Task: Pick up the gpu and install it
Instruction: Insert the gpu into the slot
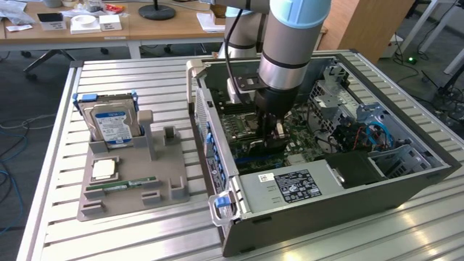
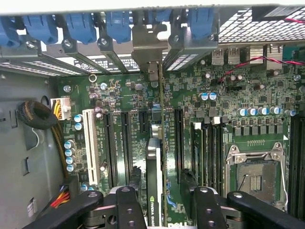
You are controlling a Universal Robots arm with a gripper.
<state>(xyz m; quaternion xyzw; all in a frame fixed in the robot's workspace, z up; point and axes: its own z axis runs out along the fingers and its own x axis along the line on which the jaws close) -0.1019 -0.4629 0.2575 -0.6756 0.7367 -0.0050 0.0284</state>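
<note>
A slatted metal counter (image 1: 145, 76) in an office room with wooden desks (image 1: 108, 30) behind carries an open computer case (image 1: 326, 179) on the exterior view's right and a grey parts holder (image 1: 134, 185) with a hard drive (image 1: 112, 128) on its left. The gripper (image 1: 270, 138) reaches down inside the case, hemmed by its walls, jaws spread and straddling the gpu (image 2: 154, 181). The gpu stands on edge over the motherboard (image 2: 228, 95), its bracket at the rear slot openings.
</note>
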